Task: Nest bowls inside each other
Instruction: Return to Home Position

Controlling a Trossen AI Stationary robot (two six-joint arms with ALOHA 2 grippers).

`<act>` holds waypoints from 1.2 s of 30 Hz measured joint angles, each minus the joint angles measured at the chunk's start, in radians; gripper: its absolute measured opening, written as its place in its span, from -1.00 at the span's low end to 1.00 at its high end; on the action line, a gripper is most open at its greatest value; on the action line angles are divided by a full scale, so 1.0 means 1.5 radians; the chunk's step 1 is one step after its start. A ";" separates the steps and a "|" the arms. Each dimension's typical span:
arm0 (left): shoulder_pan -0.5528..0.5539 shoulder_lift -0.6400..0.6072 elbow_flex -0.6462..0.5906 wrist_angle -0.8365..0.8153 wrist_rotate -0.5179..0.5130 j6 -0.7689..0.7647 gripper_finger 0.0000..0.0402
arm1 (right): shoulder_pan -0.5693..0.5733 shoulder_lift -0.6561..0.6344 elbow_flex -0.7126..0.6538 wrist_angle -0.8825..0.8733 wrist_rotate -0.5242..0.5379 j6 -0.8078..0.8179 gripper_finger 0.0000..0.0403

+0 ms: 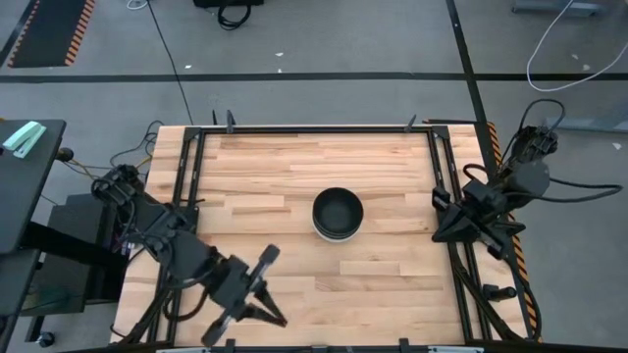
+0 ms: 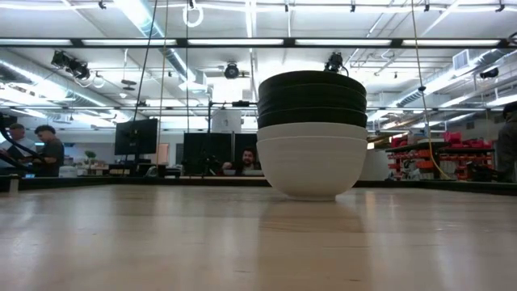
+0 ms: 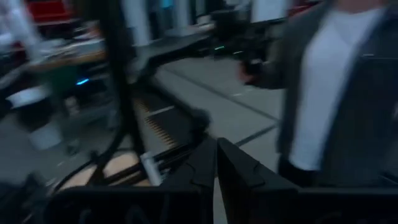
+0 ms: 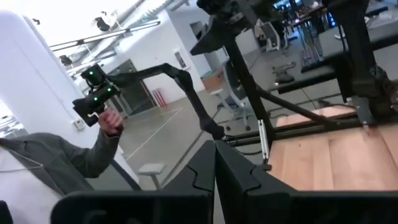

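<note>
The bowls stand as one nested stack [image 1: 337, 214] near the middle of the table. In the low view the stack [image 2: 312, 133] shows two white bowls at the bottom, the lowest resting by its foot on the wood, and three glossy black bowls set inside them on top. My left gripper [image 1: 272, 315] is shut, near the table's near edge on its left part, well away from the stack. My right gripper [image 1: 442, 233] is shut too, at the table's right edge. The shut fingers show in the left wrist view [image 3: 216, 168] and the right wrist view [image 4: 214, 168].
A dark metal frame [image 1: 314, 128] runs along the table's edges. A person in a grey jacket [image 3: 348, 87] stands close beyond the table; a hand holding a device [image 4: 102, 109] shows in the right wrist view. Bare wood [image 1: 294, 167] surrounds the stack.
</note>
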 joint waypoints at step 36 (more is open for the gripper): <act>0.168 -0.384 -0.677 0.578 0.040 -0.104 -0.84 | 0.000 -0.276 -0.283 0.409 -0.082 -0.129 -0.93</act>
